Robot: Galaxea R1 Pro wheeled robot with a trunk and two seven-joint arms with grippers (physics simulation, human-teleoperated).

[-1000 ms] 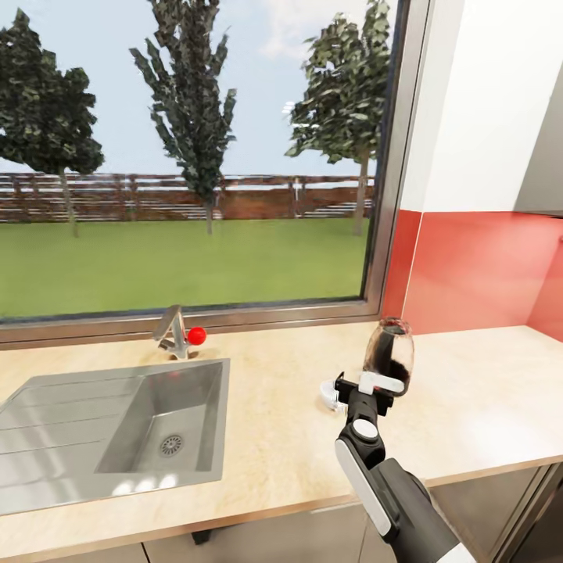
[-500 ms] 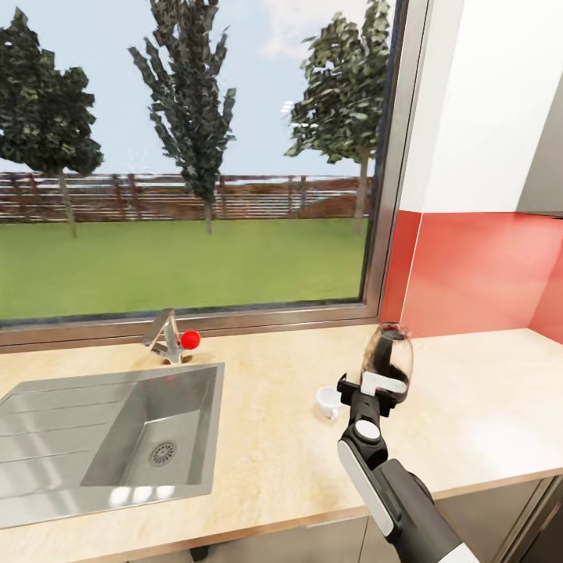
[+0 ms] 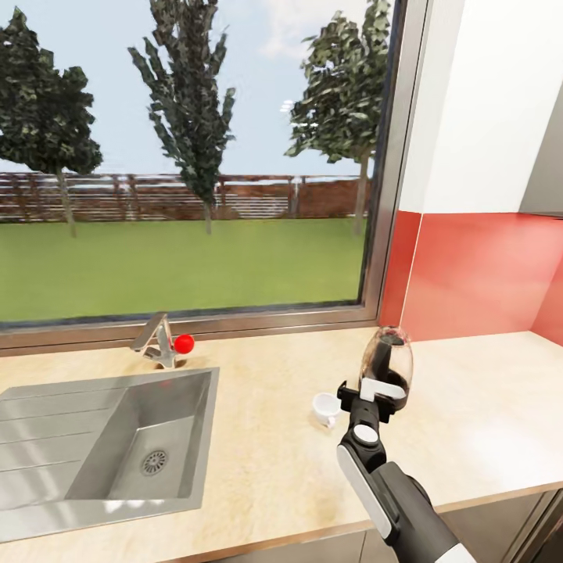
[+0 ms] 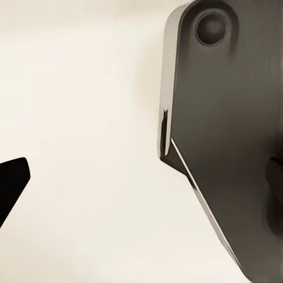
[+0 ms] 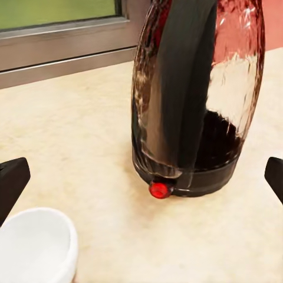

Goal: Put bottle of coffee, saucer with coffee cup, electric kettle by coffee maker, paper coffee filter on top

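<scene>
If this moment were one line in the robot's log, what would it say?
right gripper: open, aimed at electric kettle | kettle: upright on countertop | coffee cup: beside kettle | nothing held

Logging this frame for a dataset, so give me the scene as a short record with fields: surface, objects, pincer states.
surface: beige countertop under a window
kettle: glass electric kettle upright on the counter, black handle facing the right pincer
cup: white cup on the counter beside the kettle, apart from it
sink: steel sink with faucet
right pincer: open, just short of the kettle
left pincer: fingers open, holding nothing
</scene>
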